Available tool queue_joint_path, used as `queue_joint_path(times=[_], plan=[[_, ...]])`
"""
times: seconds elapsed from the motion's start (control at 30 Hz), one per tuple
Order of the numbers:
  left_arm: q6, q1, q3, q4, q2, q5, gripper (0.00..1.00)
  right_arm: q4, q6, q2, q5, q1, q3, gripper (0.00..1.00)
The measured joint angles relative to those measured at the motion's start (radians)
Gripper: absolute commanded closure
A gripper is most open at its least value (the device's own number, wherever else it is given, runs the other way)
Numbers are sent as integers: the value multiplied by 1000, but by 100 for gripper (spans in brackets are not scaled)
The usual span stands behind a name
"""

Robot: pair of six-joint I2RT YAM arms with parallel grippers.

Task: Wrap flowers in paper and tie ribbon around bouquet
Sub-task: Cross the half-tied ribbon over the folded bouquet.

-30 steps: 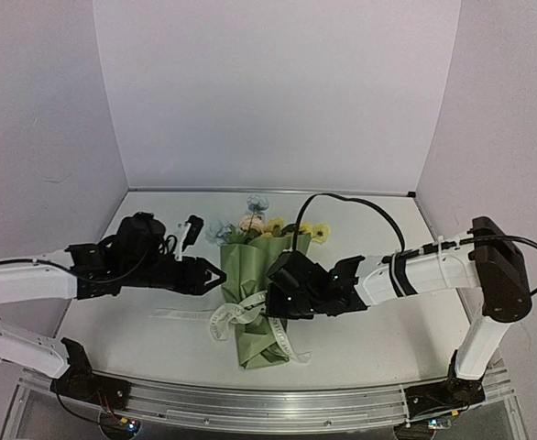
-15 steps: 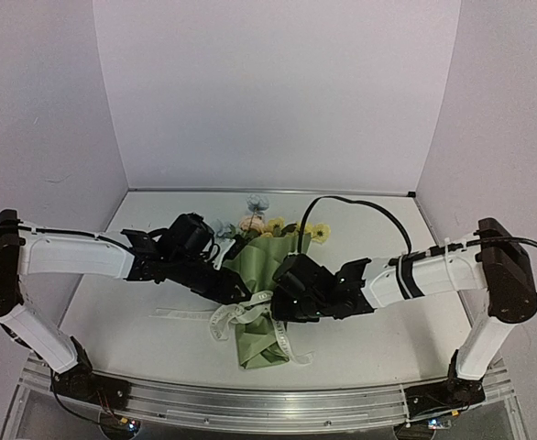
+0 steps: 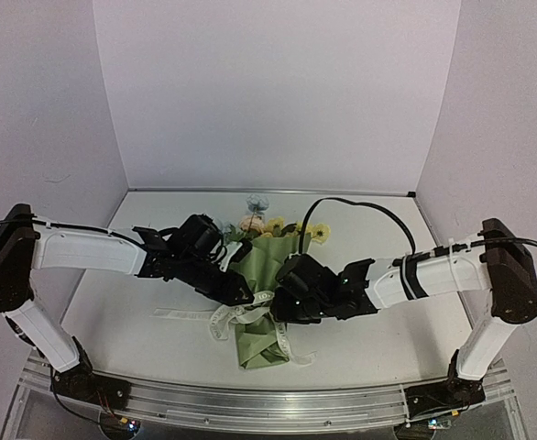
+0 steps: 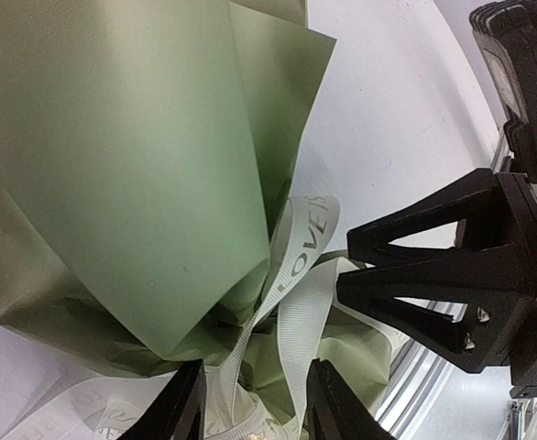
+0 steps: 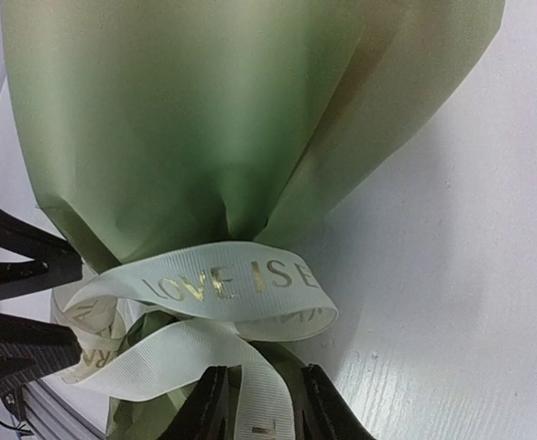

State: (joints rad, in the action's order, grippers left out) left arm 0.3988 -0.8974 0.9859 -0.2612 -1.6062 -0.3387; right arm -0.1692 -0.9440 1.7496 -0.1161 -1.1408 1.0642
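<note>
The bouquet lies mid-table, a cone of olive-green paper (image 3: 261,270) (image 4: 113,165) (image 5: 204,119) with the flowers (image 3: 267,224) showing at its far rim. The cream ribbon (image 3: 227,316) (image 4: 307,243) (image 5: 223,280) is looped round its narrow waist, gold lettering visible. My left gripper (image 3: 246,296) (image 4: 255,412) is at the waist from the left, open, with loose ribbon strands between its fingers. My right gripper (image 3: 279,309) (image 5: 261,412) is at the waist from the right, open, and one ribbon strand lies in its narrow gap. The two grippers' tips nearly meet.
A ribbon tail (image 3: 172,313) trails left on the white table (image 3: 140,339). A single blue bloom (image 3: 257,203) lies behind the bouquet. A metal rail (image 3: 268,403) runs along the near edge. Pale walls close in the back and both sides.
My left arm has swung in from the left to the bouquet's waist and its jaws have narrowed. My right gripper's jaws have eased apart around the ribbon strand.
</note>
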Motion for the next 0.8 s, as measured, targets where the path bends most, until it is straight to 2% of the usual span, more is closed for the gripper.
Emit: queue_joint_path(times=[0.47, 0.8], plan=[[-10, 0, 14, -4, -37, -29, 76, 0, -6, 0, 25, -10, -3, 99], [-8, -2, 15, -4, -38, -33, 99, 15, -16, 5, 24, -10, -2, 100]])
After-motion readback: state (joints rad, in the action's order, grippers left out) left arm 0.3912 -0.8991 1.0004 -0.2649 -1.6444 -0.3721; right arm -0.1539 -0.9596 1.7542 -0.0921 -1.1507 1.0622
